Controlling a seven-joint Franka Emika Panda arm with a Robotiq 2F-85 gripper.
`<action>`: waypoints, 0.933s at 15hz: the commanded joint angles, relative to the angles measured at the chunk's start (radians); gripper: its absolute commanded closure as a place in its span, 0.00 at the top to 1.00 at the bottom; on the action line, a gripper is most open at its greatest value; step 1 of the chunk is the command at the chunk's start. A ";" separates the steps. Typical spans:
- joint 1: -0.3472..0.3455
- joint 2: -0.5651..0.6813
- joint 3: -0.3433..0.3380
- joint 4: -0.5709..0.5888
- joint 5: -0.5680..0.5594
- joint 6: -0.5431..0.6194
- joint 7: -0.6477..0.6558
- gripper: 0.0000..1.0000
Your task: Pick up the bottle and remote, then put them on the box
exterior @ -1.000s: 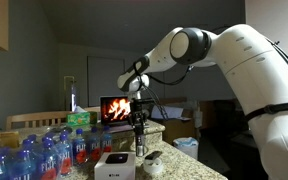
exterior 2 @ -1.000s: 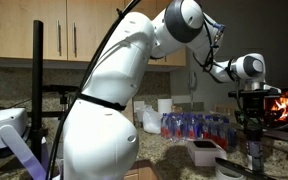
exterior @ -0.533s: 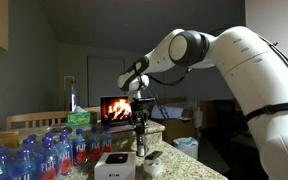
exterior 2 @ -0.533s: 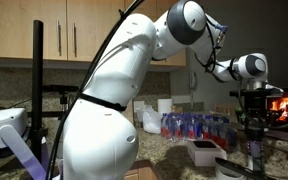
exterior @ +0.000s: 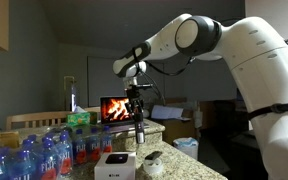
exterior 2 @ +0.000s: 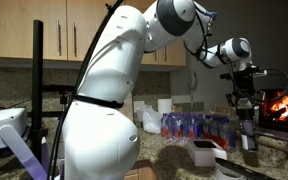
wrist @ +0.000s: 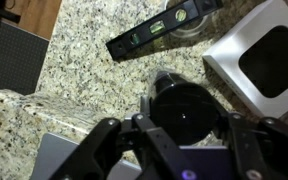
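Checking grip. What have the jaws got? — Kim

Gripper (exterior: 138,122) is closed on the bottle (exterior: 139,133), pinching its upper end. Both exterior views agree (exterior 2: 248,138). — Raj

Orientation? — Kim

Long axis vertical. It hangs straight down from the jaws, free end pointing at the counter (wrist: 84,70) and looking clear of it. The wrist view sights right down the length, so only a round dark end (wrist: 184,105) shows between the fingers (wrist: 109,140). — Raj

Shape, finish? — Kim

Slender cylinder, near black, smooth, slight sheen on the end. — Raj

Box? — Kim

Box (exterior: 115,165) sits on the counter below the jaws and off to one side, not under the bottle. Low, white, rectangular, with a dark mark on the front. In the wrist view it shows a dark rounded panel (wrist: 264,60). — Raj

Remote? — Kim

Remote (wrist: 164,27) lies flat on a round white container out past the jaws, apart from the box. Long dark bar with a green mark, axis diagonal in the wrist view. — Raj

Surface? — Kim

Speckled granite, polished. Clear plastic water bottles (exterior: 44,150) with red and blue labels stand beyond the box, well away from the jaws. — Raj
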 commanded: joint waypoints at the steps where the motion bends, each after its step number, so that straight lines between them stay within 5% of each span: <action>1: 0.025 -0.065 0.034 0.018 -0.057 -0.095 -0.098 0.31; 14: 0.195 -0.127 0.191 -0.113 -0.067 -0.071 -0.106 0.31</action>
